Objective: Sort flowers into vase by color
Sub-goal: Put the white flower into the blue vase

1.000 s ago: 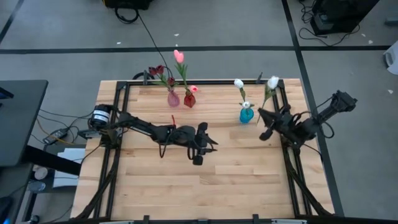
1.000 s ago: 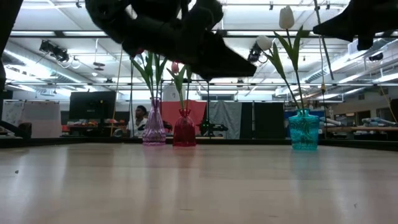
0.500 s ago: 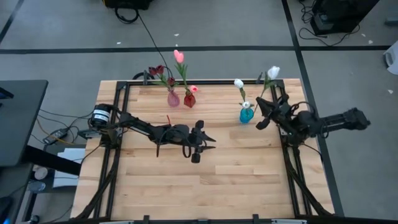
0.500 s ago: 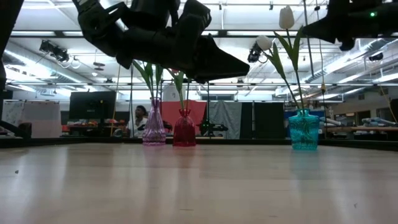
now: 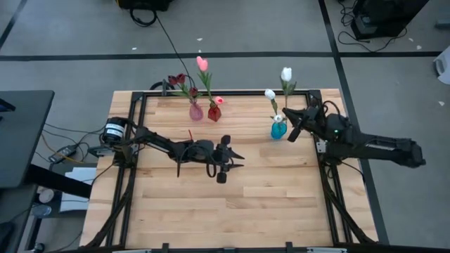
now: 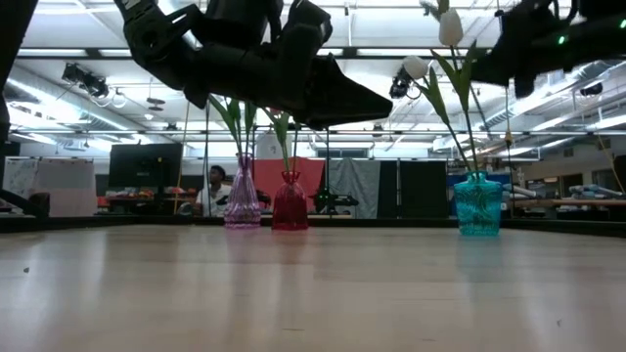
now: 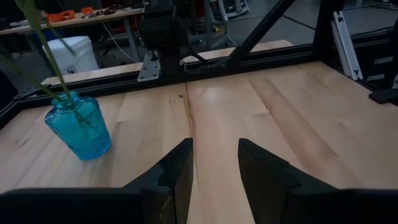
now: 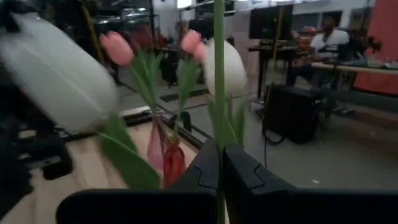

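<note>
The right gripper [image 5: 294,126] hangs just beside the blue vase [image 5: 279,129], on its right-arm side, with its fingers [image 8: 239,177] pressed together on the thin green stem of a white tulip [image 5: 286,74]. The stem runs up between the two dark fingers in the right wrist view, and the white head stands above and beyond the blue vase in the high view. Two more white heads already rise from the blue vase (one [image 5: 270,94] tall, one low by the neck).

Away from the blue vase, toward the left arm's side of the table's far edge, a pink vase [image 5: 196,111] holds dark maroon tulips [image 5: 177,80] and a red vase [image 5: 214,112] holds pink tulips [image 5: 202,63], the two vases touching or nearly so.

The left gripper [image 5: 226,160] hovers over the bare table [image 5: 267,204], well apart from the blue vase, its fingers [image 7: 261,169] spread and holding nothing.

Only the right wrist view shows the pinch itself. The low view shows a person [image 6: 213,186] seated in the room behind the pink vase.
</note>
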